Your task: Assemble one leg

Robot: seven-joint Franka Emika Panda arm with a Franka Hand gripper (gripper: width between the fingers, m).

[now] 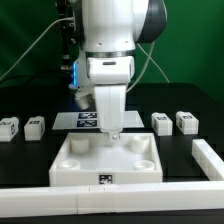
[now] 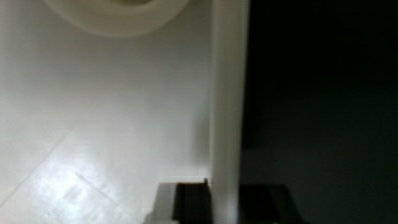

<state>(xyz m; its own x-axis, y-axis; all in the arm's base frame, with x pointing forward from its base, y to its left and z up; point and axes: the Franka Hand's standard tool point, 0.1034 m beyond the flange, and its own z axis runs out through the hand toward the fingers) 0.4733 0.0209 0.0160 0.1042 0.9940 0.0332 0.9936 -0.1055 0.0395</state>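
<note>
Gripper (image 1: 112,130): hanging low over the white socketed tray piece (image 1: 70,170), holding its thin back wall; the claw is narrow. Nearest leg (image 1: 162,122): lying apart at the exterior view's right, best approached squarely from above and pinched on its flat sides. Surface: black table (image 1: 185,160), marker board (image 1: 85,121) behind, white rail (image 1: 40,200) in front, green backdrop (image 1: 195,60).

The leg (image 1: 162,123) is white with black-and-white tags, the tray (image 1: 70,170) white, the table (image 1: 185,165) black.
</note>
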